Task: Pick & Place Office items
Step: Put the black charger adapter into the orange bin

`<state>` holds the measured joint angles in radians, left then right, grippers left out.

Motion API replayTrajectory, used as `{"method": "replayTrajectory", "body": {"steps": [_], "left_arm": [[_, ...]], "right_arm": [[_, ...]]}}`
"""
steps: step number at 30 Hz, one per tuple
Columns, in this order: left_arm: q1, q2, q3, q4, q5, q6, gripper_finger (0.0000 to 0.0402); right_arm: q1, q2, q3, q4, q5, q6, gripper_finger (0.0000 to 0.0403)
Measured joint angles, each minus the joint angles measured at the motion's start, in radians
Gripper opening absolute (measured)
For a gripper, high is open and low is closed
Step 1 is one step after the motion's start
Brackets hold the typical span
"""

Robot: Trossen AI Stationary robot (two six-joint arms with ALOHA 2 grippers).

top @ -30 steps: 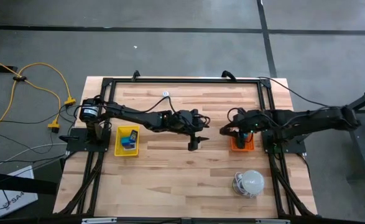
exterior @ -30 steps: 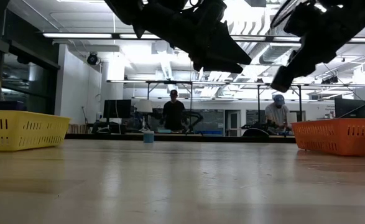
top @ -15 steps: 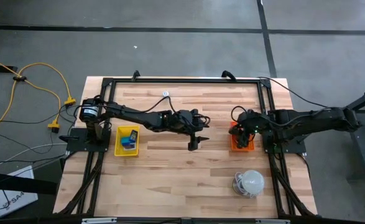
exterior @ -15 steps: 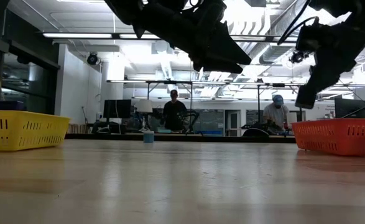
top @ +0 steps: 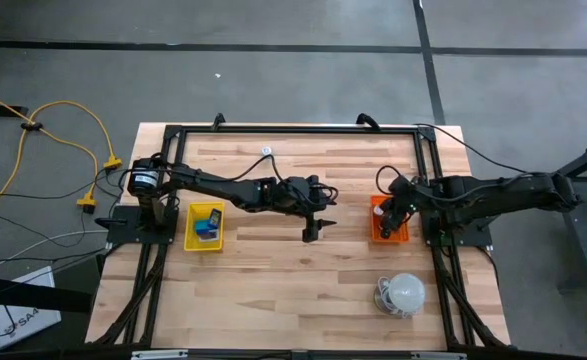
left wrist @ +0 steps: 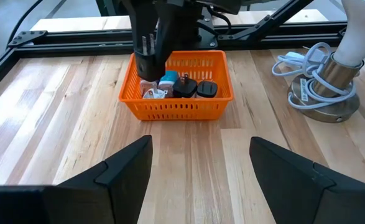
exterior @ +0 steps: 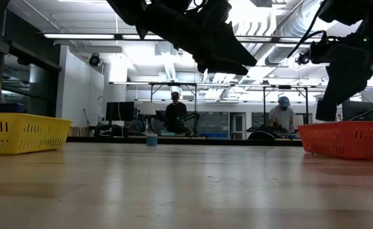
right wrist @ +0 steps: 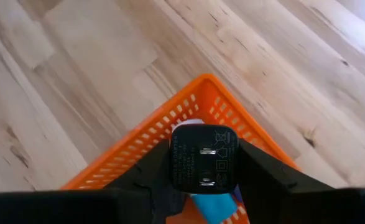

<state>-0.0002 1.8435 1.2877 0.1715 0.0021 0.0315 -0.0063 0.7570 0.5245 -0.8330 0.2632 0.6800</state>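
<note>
My right gripper (right wrist: pixel 204 177) is shut on a small black block with two metal prongs (right wrist: pixel 204 149), one of the office items. It hangs over the orange tray (top: pixel 376 233) at the table's right; the tray's corner (right wrist: pixel 208 84) shows under the block. In the tray lie black blocks (left wrist: pixel 186 88), a blue piece (left wrist: pixel 168 82) and white bits (left wrist: pixel 151 93). My left gripper (top: pixel 311 233) hovers open over the middle of the table, with nothing between its fingers. The yellow tray (top: pixel 191 240) at the left holds blue pieces (top: pixel 206 226). My right gripper pinches the black block by two opposite sides (right wrist: pixel 176 163) between its two fingers, with the pronged face turned toward the wrist camera. The fingers slant steeply down from the table's right side. The block is lifted clear, above the orange tray's corner.
A white dome with a coiled cable (top: pixel 405 293) stands near the front right of the table. A dark metal frame (top: pixel 293 130) runs around the tabletop. Bare wood lies between the two trays. People sit far back in the room (exterior: pixel 176 114).
My right gripper has gone toward the table's right edge and a little down, from beside the orange tray to above it. It has tipped to point more steeply down and has rolled, keeping the black block in its hold.
</note>
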Motion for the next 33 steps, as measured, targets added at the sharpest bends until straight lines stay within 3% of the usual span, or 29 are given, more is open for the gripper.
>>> {"method": "replayTrajectory", "body": {"steps": [13, 33], "left_arm": [[0.0, 0.0, 0.0, -0.007, 0.0, 0.0, 0.0262], [0.0, 0.0, 0.0, -0.016, 0.0, 0.022, 0.0262]], "right_arm": [[0.0, 0.001, 0.0, -0.095, -0.013, 0.194, 0.0139], [0.0, 0.001, 0.0, -0.195, -0.206, 0.309, 0.0139]]}}
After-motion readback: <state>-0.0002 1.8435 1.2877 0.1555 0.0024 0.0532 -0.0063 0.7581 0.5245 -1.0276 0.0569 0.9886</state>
